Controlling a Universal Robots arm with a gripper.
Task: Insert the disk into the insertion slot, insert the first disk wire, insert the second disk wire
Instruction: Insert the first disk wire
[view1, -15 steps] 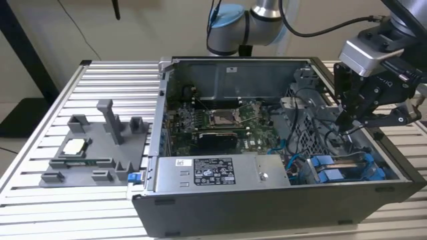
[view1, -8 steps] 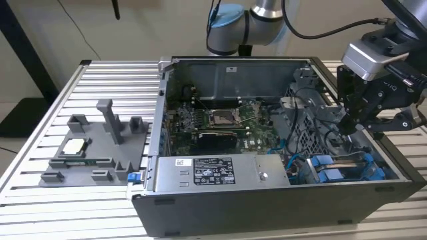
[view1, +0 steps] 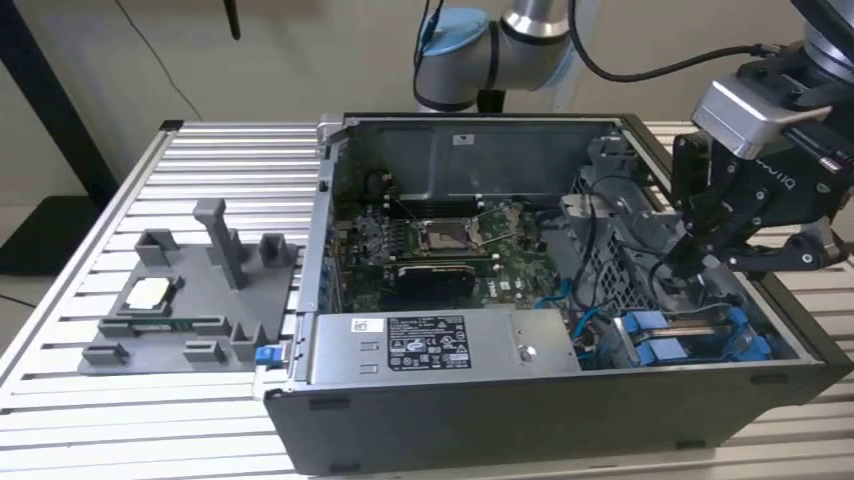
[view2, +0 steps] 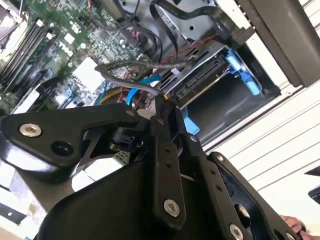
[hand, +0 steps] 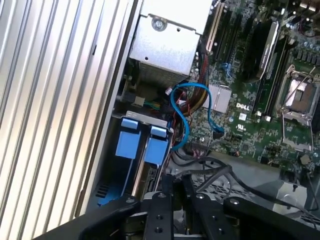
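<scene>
The disk (view1: 674, 337) lies in its bay at the case's front corner, on the exterior view's right, in its blue frame. Its blue end tabs (hand: 129, 143) stand side by side in the first wrist view. In the second wrist view its connector edge (view2: 200, 82) is bare beside a blue tab. My gripper (view1: 682, 268) hangs just above and behind the bay. The fingers (view2: 161, 120) are pressed together on the end of a dark disk wire (view2: 125, 75) that loops back toward the motherboard. The gripper (hand: 176, 189) sits a short way from the disk's end.
The open computer case (view1: 534, 420) lies on a slatted metal table (view1: 200, 160). Inside are the motherboard (view1: 441, 235), the power supply (view1: 441, 342) and a loose blue data cable (hand: 182, 112). A grey fixture tray (view1: 187, 300) stands on the exterior view's left.
</scene>
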